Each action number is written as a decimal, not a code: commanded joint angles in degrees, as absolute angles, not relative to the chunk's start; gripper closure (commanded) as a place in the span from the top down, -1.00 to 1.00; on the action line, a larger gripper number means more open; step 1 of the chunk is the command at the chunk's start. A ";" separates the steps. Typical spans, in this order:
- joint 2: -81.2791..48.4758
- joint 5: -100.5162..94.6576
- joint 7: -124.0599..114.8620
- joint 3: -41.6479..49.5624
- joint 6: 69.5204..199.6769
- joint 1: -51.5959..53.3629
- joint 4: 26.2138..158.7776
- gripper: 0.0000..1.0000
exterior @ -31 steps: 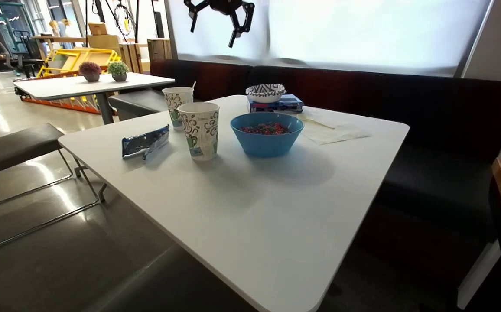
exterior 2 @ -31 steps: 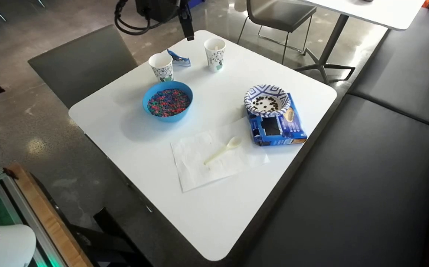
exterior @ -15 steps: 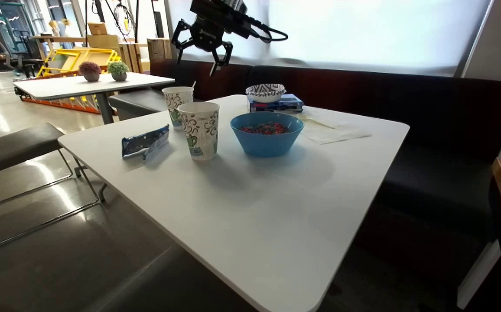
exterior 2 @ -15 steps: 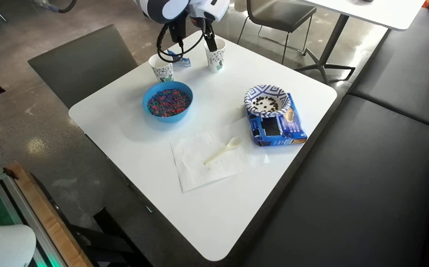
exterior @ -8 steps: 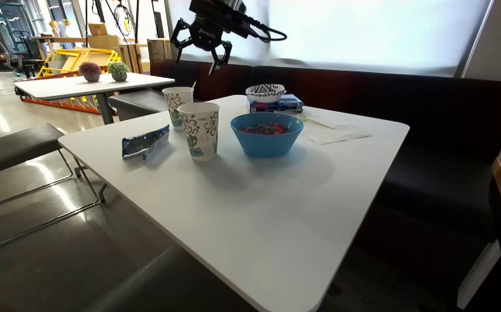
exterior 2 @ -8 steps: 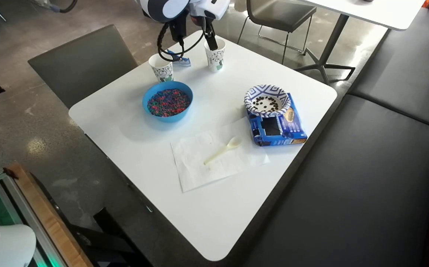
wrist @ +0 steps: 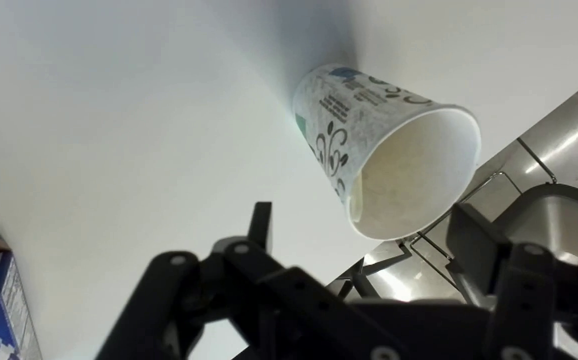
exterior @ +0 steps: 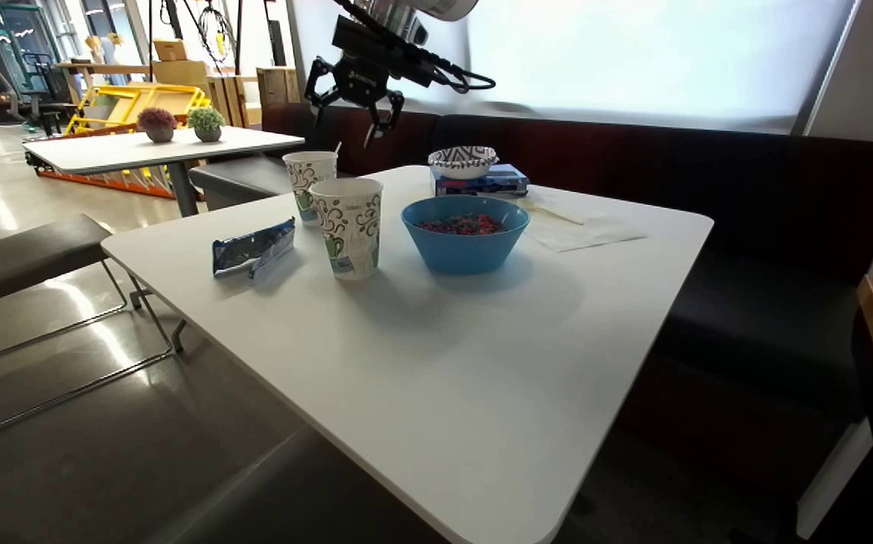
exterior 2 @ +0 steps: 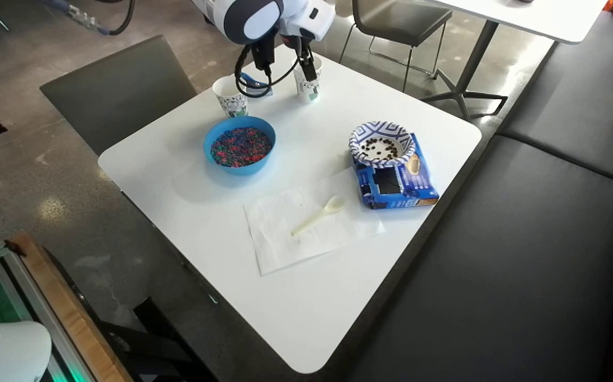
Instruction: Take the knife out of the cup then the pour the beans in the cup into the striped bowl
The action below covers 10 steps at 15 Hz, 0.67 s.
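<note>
Dipping a little, the gripper (exterior: 343, 131) is lower above the cup (exterior: 303, 180) than a moment ago, and its 2 fingers have drawn slightly nearer each other. They stand well apart all the same, and nothing is held. The knife (wrist: 357, 200) lies along the inside wall of the cup, and its tip (exterior: 338, 147) pokes past the rim in an exterior view. My guess is that this is the start of the grab, with both jobs, pulling out the knife and pouring the beans, left to do. The striped bowl (exterior 2: 382, 127) is well apart from the cup, on a blue box (exterior 2: 408, 183), with some dark bits (exterior 2: 379, 148) in it.

1 finger (exterior 2: 309, 68) blocks part of the cup in an exterior view, so the knife does not show there. The wrist view shows only a pale strip of the knife, too little to make out its shape. The bottom of the cup is hidden, so I can't tell if beans are inside. Part of the arm (exterior 2: 261, 24) is cut off.
</note>
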State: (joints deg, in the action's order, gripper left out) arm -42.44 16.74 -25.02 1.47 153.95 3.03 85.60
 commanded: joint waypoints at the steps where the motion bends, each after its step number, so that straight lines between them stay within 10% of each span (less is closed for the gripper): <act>1: -45.21 15.30 -27.36 3.19 153.34 4.55 82.92 0.16; 5: -46.08 15.39 -27.16 3.17 153.85 4.92 82.11 -0.40; 10: -45.88 15.10 -27.40 3.46 154.12 5.67 82.02 -0.46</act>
